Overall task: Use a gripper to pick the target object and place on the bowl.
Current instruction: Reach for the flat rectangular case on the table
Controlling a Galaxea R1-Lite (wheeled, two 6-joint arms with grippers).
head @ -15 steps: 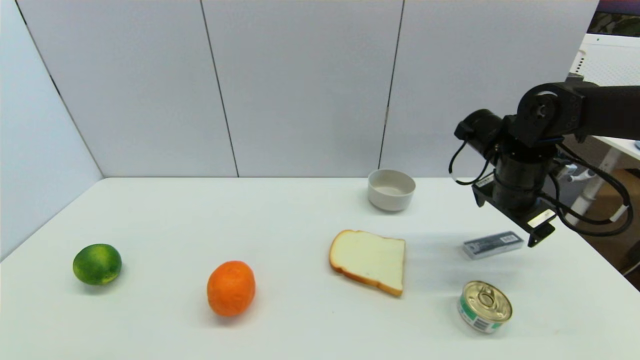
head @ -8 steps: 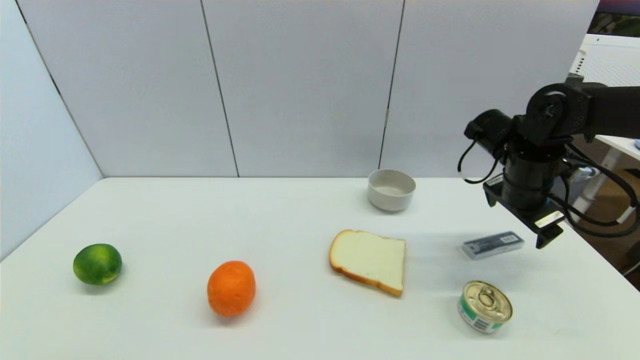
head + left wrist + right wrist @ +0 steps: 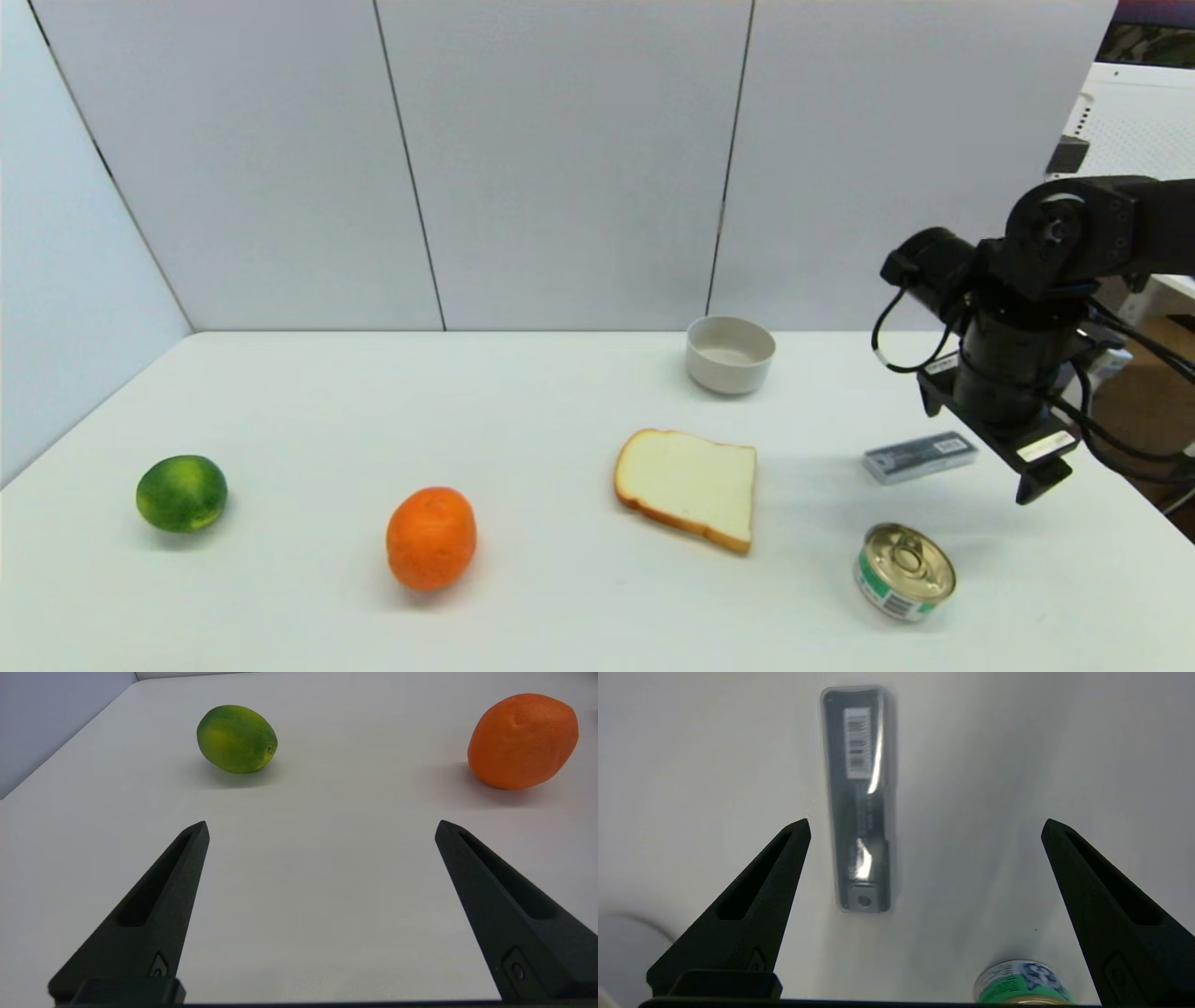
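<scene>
Right gripper (image 3: 924,826) spread wide, empty, above grey barcode-labelled pack (image 3: 862,798) near table's right edge; print unreadable. Left gripper (image 3: 322,828) wide, empty.

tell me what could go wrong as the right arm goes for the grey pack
1. In the right wrist view the grey pack sits off-centre, nearer one finger of the open right gripper; one finger may land on it or shove it.
2. It lies flat on the table, so the jaws may slip off.
3. The tin can is close by and could get bumped.

A white table (image 3: 560,401) stands before pale grey panelled walls (image 3: 560,159).
</scene>
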